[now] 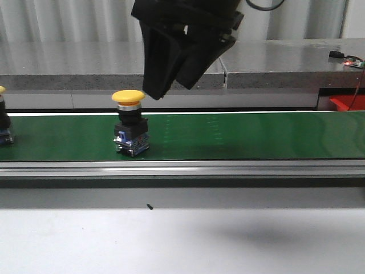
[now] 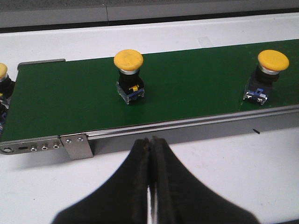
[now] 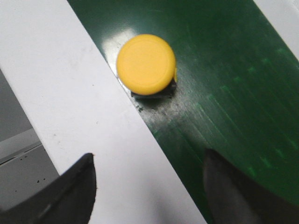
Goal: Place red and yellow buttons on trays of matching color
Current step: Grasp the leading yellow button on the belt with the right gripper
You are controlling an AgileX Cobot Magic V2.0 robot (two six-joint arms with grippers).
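Standing upright on the long green conveyor belt (image 1: 239, 137), a yellow mushroom-head push button with a black and blue body (image 1: 130, 122) is seen at about 9 o'clock of centre in the front view. Above it, toward 1 o'clock, the black right gripper (image 1: 171, 80) is hung over the belt's far edge with its jaws spread wide and nothing between them; in the right wrist view the same button's round yellow cap is framed ahead of the parted fingers (image 3: 70, 191), untouched. A second yellow-capped button (image 1: 2, 117) is cut off at the front view's 9 o'clock edge. The left gripper (image 2: 150, 186) is held over the white tabletop (image 1: 182, 240) just short of the belt, its jaws pressed together and empty.
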